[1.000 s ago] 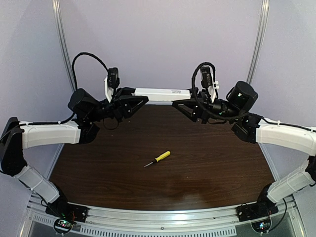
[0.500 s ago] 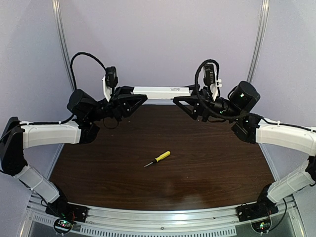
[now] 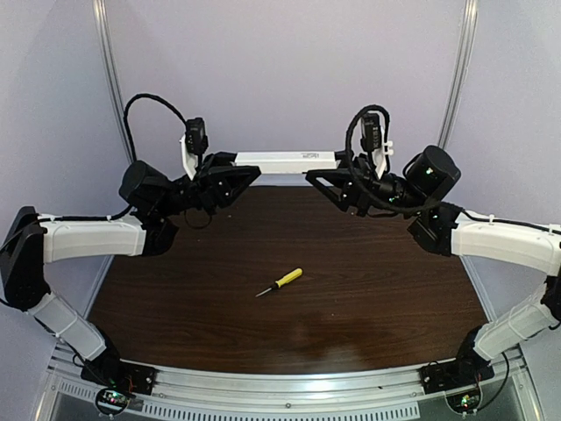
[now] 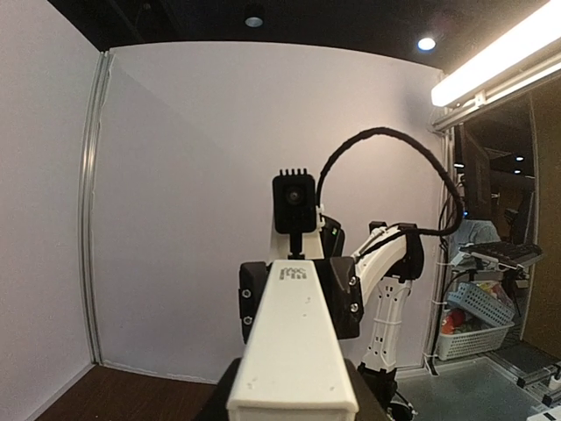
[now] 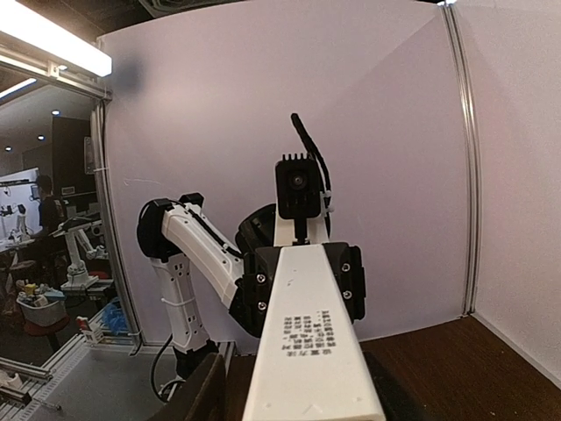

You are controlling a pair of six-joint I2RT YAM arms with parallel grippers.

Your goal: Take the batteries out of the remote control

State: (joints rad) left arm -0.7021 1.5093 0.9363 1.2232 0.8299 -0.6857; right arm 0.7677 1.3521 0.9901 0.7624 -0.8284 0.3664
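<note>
The remote control (image 3: 285, 162) is a slim white bar held level in the air over the table's far edge. My left gripper (image 3: 238, 173) is shut on its left end; in the left wrist view the remote control (image 4: 294, 342) runs away from the left gripper (image 4: 294, 402). My right gripper (image 3: 321, 181) straddles the right end. In the right wrist view the remote control (image 5: 307, 351) shows its printed label, and the right gripper (image 5: 294, 396) stands open, its left finger (image 5: 197, 390) a little apart from the bar. The batteries are hidden.
A yellow-handled screwdriver (image 3: 280, 281) lies near the middle of the dark wooden table (image 3: 368, 289). Pale walls with metal rails close in the back and sides. Both arm bases sit at the near edge.
The remote and both grippers have risen slightly. The right gripper's jaws have narrowed a little around the right end. The screwdriver has not moved.
</note>
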